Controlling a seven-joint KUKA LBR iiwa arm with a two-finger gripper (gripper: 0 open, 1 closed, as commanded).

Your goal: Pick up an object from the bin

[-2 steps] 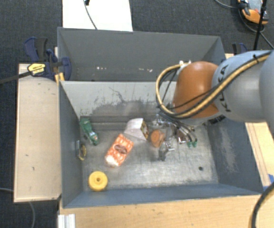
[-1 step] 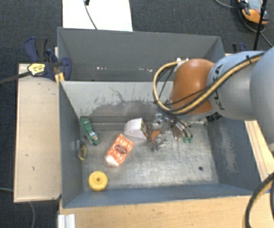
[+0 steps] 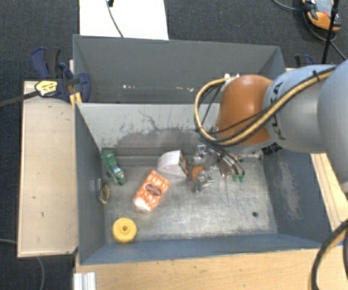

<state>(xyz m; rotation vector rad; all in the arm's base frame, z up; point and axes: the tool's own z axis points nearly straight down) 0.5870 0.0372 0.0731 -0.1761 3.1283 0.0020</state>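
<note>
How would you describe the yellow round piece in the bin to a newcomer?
Find the grey metal bin and look at its floor's lower-left corner in the camera view. A small yellow round disc lies there, just below-left of the orange-and-white patterned packet. It is the only yellow, circular thing there.

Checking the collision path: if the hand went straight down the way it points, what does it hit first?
Probably the bare bin floor, just right of the white rounded thing. The hand looks close to that thing, and depth is unclear.
</note>
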